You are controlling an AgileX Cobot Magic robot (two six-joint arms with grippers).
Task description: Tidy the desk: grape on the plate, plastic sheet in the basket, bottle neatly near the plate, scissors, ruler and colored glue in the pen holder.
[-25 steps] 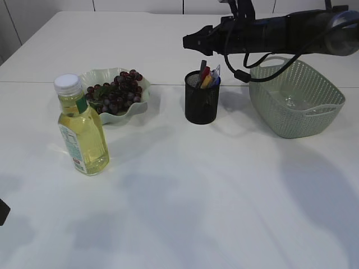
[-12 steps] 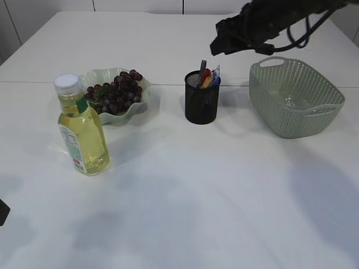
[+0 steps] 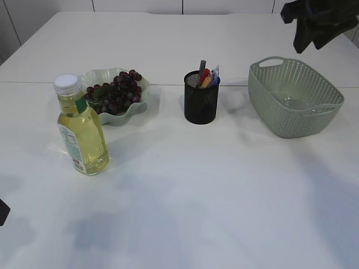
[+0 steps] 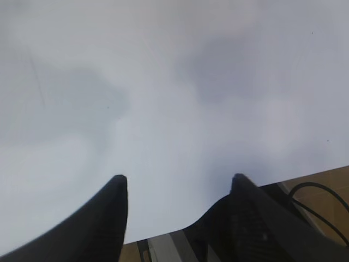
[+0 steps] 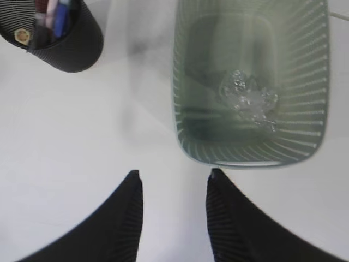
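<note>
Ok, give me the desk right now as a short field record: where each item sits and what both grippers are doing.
grapes: on the plate, back left
bottle: upright, just in front of the plate
pen holder: centre, several items standing in it
basket: right side, crumpled plastic sheet lying inside
left gripper: open, empty, over bare table
right gripper: open, empty, raised above the near side of the basket

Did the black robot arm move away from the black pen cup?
Yes. The black robot arm swung right, from above the black mesh pen cup to above the green basket.
</note>
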